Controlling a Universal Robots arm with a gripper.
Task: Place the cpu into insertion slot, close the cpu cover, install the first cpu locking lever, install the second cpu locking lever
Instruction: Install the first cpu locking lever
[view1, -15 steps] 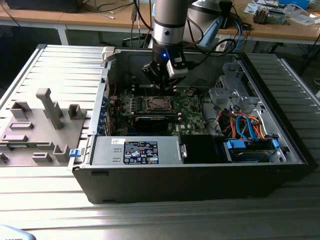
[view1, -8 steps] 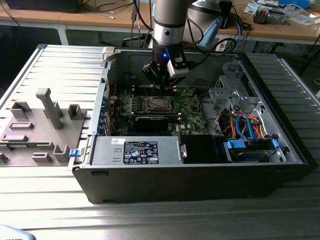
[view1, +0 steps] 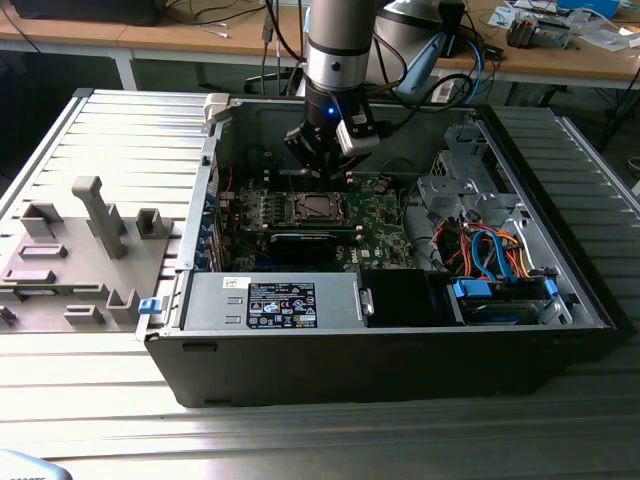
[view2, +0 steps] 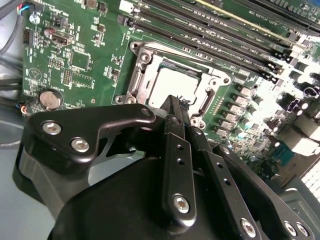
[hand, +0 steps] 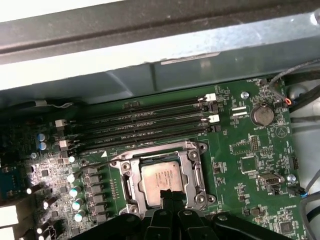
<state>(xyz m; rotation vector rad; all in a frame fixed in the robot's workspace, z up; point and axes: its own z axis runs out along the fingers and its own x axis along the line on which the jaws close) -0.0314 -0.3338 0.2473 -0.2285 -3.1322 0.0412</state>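
The cpu (hand: 161, 180) lies flat in the insertion slot (hand: 131, 189), its dull silver top showing in both wrist views (view2: 172, 85). The cpu cover (hand: 196, 172), a silvery frame, lies down around the chip (view2: 140, 65). My gripper (hand: 170, 194) hangs just above the chip's near edge, its black fingers (view2: 176, 131) pressed together with nothing between them. In the exterior view the gripper (view1: 322, 168) sits over the socket (view1: 313, 208) inside the open computer case. A thin metal lever (hand: 102, 161) runs out from one corner of the socket.
Long memory slots (hand: 145, 122) run beside the socket. A black card (view1: 303, 243) lies in front of it, with the power supply (view1: 270, 300) nearer the case front. Drive cage and coloured cables (view1: 490, 255) fill the exterior view's right. A grey fixture tray (view1: 80, 250) sits outside on the left.
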